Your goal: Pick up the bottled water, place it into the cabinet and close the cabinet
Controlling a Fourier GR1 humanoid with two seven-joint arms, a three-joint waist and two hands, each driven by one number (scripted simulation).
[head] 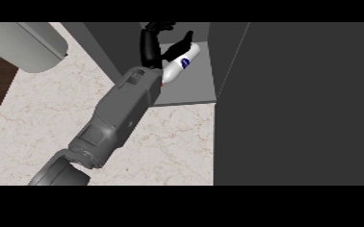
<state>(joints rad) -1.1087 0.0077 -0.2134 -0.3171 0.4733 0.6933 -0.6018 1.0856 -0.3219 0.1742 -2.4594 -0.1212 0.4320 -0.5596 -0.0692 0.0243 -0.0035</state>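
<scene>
The bottled water (182, 61) is a white bottle with a blue label. It lies tilted inside the open cabinet, over the grey shelf (190, 92). My left hand (149, 45) reaches in from the lower left. Its black thumb runs along the bottle's upper left side and its fingers are further up, clear of the bottle. The grey forearm (121, 115) hides the bottle's near end. My right hand does not show.
A tall dark cabinet panel (298, 101) fills the right side, next to the opening. The marble counter (43, 115) spreads to the left. A grey rounded object (35, 45) sits at the top left corner.
</scene>
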